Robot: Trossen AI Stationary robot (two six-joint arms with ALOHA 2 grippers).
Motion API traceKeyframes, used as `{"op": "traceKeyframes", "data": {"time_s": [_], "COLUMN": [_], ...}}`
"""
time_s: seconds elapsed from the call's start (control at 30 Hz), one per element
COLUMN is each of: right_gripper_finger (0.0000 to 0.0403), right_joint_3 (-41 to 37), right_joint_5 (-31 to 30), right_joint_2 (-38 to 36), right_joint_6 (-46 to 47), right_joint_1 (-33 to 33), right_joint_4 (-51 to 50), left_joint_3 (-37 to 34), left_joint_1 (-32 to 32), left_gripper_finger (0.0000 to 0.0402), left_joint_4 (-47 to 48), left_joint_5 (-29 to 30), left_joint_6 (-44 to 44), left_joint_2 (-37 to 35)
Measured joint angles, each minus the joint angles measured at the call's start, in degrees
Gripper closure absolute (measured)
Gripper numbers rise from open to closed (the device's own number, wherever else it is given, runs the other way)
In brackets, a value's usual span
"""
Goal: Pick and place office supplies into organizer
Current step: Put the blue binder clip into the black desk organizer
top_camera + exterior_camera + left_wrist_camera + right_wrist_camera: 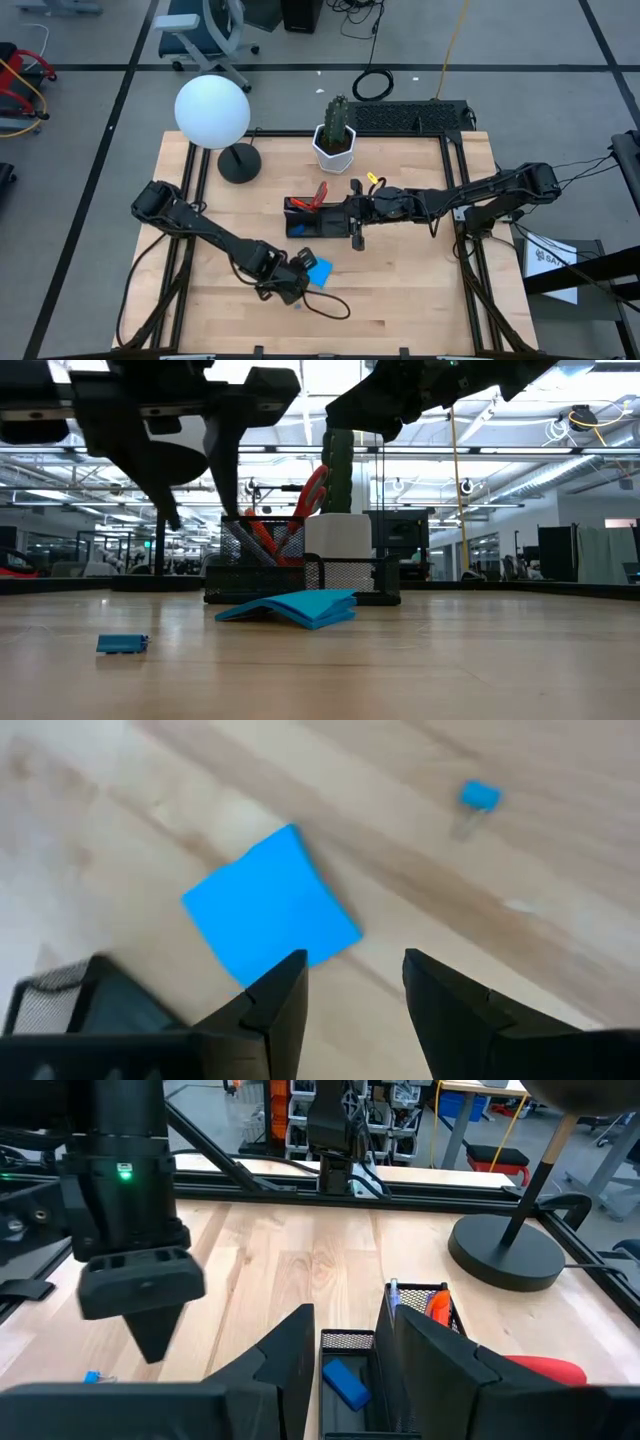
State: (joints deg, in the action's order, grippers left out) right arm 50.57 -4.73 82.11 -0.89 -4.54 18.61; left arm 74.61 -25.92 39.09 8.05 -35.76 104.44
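Two supplies remain on the table for you: the blue pad [319,271] lies at 5 o'clock of the organizer [312,218], so your left gripper [352,988] hovers over it, fingers apart (holding nothing), right gripper [345,1342] likewise over the organizer.

Pad [319,271] on table [400,290] in front of organizer [318,218]; scissors [314,196] in organizer; cactus [336,131] behind it.

Showing bright blue on the pad [268,910] and block [480,795], black mesh on the organizer [300,575], red on the scissors [316,194], perhaps orange on the pen [436,1304], pale wood grain on the table [420,280].
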Motion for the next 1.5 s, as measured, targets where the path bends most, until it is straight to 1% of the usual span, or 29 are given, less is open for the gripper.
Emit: {"op": "traceKeyframes", "data": {"time_s": [0.17,0.3,0.5,0.63,0.8,0.9,1.1,1.3,1.43,1.5], "right_gripper_finger": [0.0273,0.0273,0.0273,0.0273,0.0273,0.0273,0.0273,0.0273,0.0273,0.0273], "right_joint_3": [0.0,0.0,0.0,0.0,0.0,0.0,0.0,0.0,0.0,0.0], "right_joint_5": [0.01,-0.01,-0.01,-0.01,0.0,-0.01,0.0,0.0,0.0,0.0], "right_joint_2": [0.0,0.0,0.0,0.0,-0.02,-0.02,-0.02,-0.02,-0.02,-0.02], "right_joint_6": [-0.05,-0.24,-0.24,-0.24,-0.21,0.06,0.16,0.13,0.16,0.17], "right_joint_1": [0.02,0.02,0.07,0.09,0.09,0.09,0.09,0.09,0.09,0.09], "right_joint_4": [-0.01,-0.02,-0.02,-0.01,-0.02,-0.09,-0.2,-0.17,-0.08,-0.07], "left_joint_3": [0.0,0.0,0.45,3.88,9.74,11.41,12.8,12.83,12.83,12.83], "left_joint_1": [-0.15,-0.29,-2.04,-2.72,-2.99,-3.09,-3.79,-4.79,-4.97,-4.94], "left_gripper_finger": [0.0231,0.0231,0.0231,0.0231,0.0232,0.0232,0.0232,0.0232,0.0232,0.0232], "left_joint_4": [0.01,0.03,-0.52,1.13,5.56,6.77,7.57,6.62,6.11,5.74], "left_joint_5": [-4.92,-7.14,-7.56,-8.09,-8.62,-9.46,-10.16,-10.32,-12.65,-12.78], "left_joint_6": [-3.13,-3.51,-6.81,-6.82,-8.75,-11.21,-12.51,-13.26,-13.23,-13.4], "left_joint_2": [0.0,0.0,0.33,2.03,6.38,9.21,13.59,14.1,14.1,14.1]}}
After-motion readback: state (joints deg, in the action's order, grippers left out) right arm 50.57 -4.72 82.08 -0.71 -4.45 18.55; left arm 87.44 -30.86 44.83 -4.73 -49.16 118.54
